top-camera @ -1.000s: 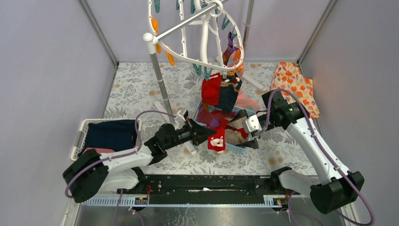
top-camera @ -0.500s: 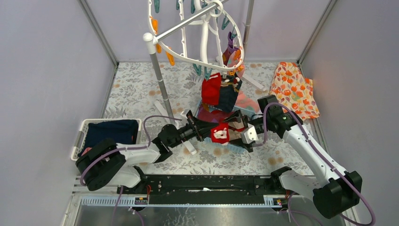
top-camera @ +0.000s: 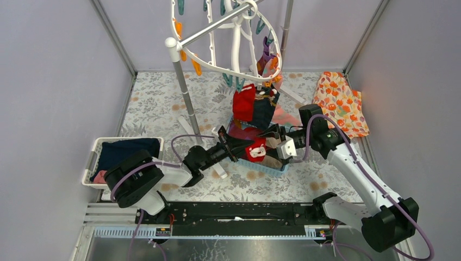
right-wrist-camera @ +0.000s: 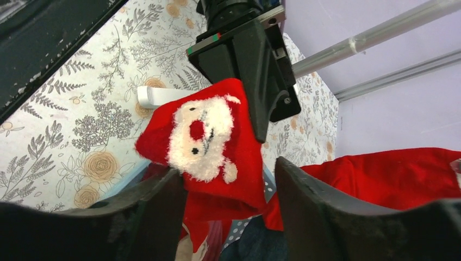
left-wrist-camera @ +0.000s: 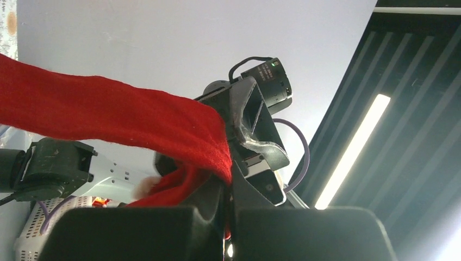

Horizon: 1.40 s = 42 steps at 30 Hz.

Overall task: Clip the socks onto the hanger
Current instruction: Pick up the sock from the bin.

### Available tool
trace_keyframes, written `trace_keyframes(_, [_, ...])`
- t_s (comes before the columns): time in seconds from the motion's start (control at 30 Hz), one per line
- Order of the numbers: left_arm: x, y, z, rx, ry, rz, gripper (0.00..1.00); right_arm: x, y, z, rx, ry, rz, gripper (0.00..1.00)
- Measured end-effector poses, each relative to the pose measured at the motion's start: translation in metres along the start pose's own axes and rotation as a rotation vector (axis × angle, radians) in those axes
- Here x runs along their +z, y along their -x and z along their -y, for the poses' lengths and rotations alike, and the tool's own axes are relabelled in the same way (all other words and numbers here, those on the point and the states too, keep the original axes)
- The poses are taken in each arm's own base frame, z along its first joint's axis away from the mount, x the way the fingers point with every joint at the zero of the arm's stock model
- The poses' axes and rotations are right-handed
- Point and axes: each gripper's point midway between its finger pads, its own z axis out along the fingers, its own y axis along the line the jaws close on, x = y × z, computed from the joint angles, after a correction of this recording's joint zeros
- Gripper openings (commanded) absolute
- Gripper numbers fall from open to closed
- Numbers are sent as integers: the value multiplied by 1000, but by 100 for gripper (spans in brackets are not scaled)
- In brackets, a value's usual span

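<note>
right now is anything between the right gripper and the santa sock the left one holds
Nothing visible stands between them. The red Santa sock, pinched at its top in the left gripper, hangs right between the open fingers of the right gripper.

Red Santa sock [top-camera: 255,151] aloft, white hanger [top-camera: 236,46] suspended

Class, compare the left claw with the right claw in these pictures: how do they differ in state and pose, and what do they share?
The left claw is shut, pinching the red Santa sock. The right claw stands open, with that sock between its parted fingers. The left claw reaches in from the left, the right claw from the right. Both meet at the same sock.
</note>
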Motion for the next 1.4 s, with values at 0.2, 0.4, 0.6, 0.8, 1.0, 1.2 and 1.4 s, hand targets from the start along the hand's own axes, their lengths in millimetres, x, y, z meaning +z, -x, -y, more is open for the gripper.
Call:
trace_keyframes(0.2, [0, 1, 2, 7, -41, -11, 0, -8, 21, 18, 11, -26, 8, 41])
trace_keyframes(0.4, [1, 11, -16, 0, -4, 12, 0, -10, 38, 14, 44, -21, 58, 19])
trace_keyframes(0.6, [1, 12, -16, 1, -7, 10, 1, -9, 41, 11, 127, -19, 75, 0])
trace_keyframes(0.8, [0, 14, -6, 27, -29, 10, 40, -9, 46, 14, 324, -31, 88, 0])
trace_keyframes(1.0, [-28, 0, 57, 374, -203, -6, 59, -14, 68, 22, 538, -29, 125, 0])
trace_keyframes(1.2, [-58, -14, 67, 883, -191, 36, 73, -14, 77, 19, 703, -6, 152, 0])
trace_keyframes(1.4, [-84, -15, 65, 1282, -138, 68, 77, -8, 66, 25, 889, 8, 158, 0])
